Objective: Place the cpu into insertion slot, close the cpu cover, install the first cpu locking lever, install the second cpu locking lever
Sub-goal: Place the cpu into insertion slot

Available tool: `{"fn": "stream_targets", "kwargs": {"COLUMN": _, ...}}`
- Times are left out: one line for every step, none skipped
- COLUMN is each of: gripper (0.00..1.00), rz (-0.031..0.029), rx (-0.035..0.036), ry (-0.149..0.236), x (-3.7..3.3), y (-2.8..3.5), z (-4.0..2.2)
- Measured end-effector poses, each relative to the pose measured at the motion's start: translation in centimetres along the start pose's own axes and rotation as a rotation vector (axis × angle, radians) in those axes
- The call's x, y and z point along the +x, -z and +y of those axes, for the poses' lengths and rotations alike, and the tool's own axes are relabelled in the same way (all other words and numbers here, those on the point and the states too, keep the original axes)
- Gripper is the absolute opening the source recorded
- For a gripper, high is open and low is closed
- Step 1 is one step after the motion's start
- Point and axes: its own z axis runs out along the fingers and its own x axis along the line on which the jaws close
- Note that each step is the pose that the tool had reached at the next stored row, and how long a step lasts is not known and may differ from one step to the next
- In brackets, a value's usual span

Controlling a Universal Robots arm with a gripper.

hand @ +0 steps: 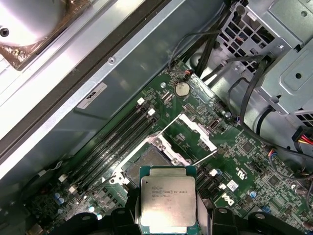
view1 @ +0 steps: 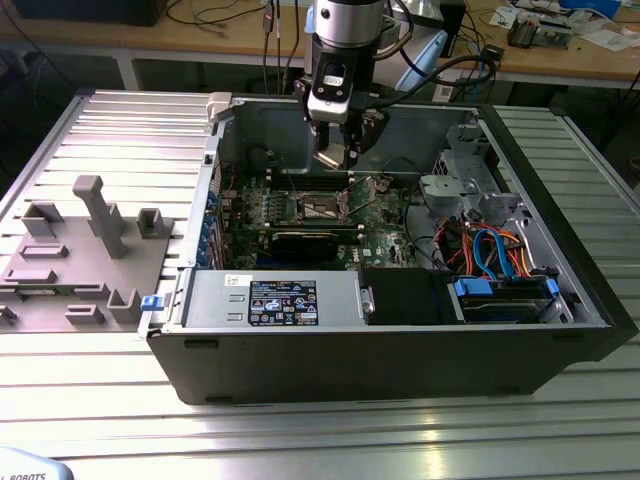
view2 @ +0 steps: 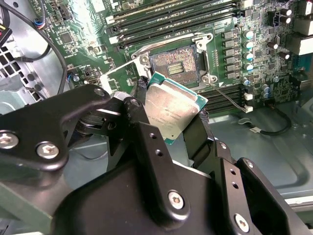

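The tool hangs over the open case, which lies on its side on the ribbed metal worktop. It grips the cpu by two opposite edges, with one black finger on each side. In the second wrist view the fingers press on the green rim of the chip, and its grey metal top faces that camera. In the first wrist view the cpu sits between the two dark tips of the tool, and its printed top is turned to the camera. The slot on the green board is bare, and its field of fine contacts can be seen inside the metal rim. The cpu is above the slot and apart from it. It seems a little tilted against the board, but the angle is hard to judge. In the first wrist view the slot lies just beyond the chip. The cover is swung open on the far side of the slot, and the board shows through its window. The long memory slots run beside the slot, and the grey drive cage stands at the edge of the case. In the exterior view the slot lies below the tool, and a grey block with holders rests on the worktop at the exterior view's left.
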Motion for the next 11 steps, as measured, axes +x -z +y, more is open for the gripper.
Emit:
{"fn": "stream_targets", "kwargs": {"gripper": 0.54, "rz": -0.0006, "rx": 0.0004, "ry": -0.002, "x": 0.0, "y": -0.01, "z": 0.0}}
{"fn": "stream_targets", "kwargs": {"gripper": 0.54, "rz": -0.0011, "rx": 0.0008, "ry": -0.003, "x": 0.0, "y": -0.02, "z": 0.0}}
{"fn": "stream_targets", "kwargs": {"gripper": 0.54, "rz": -0.0014, "rx": 0.0011, "ry": -0.004, "x": 0.0, "y": -0.02, "z": 0.0}}
{"fn": "stream_targets", "kwargs": {"gripper": 0.54, "rz": -0.0016, "rx": 0.0013, "ry": -0.005, "x": 0.0, "y": -0.03, "z": 0.0}}
{"fn": "stream_targets", "kwargs": {"gripper": 0.54, "rz": -0.002, "rx": 0.0016, "ry": -0.006, "x": 0.0, "y": -0.03, "z": 0.0}}
{"fn": "stream_targets", "kwargs": {"gripper": 0.54, "rz": -0.0023, "rx": 0.0018, "ry": -0.007, "x": 0.0, "y": -0.04, "z": 0.0}}
{"fn": "stream_targets", "kwargs": {"gripper": 0.54, "rz": -0.0028, "rx": 0.0024, "ry": -0.008, "x": 0.0, "y": -0.04, "z": 0.0}}
{"fn": "stream_targets", "kwargs": {"gripper": 0.54, "rz": -0.0033, "rx": 0.0027, "ry": -0.009, "x": 0.0, "y": -0.06, "z": 0.0}}
{"fn": "stream_targets", "kwargs": {"gripper": 0.54, "rz": -0.0037, "rx": 0.0031, "ry": -0.01, "x": 0.0, "y": -0.07, "z": 0.0}}
{"fn": "stream_targets", "kwargs": {"gripper": 0.54, "rz": -0.0041, "rx": 0.0035, "ry": -0.012, "x": 0.0, "y": -0.08, "z": 0.0}}
{"fn": "stream_targets", "kwargs": {"gripper": 0.54, "rz": -0.0051, "rx": 0.0043, "ry": -0.013, "x": 0.0, "y": -0.09, "z": 0.0}}
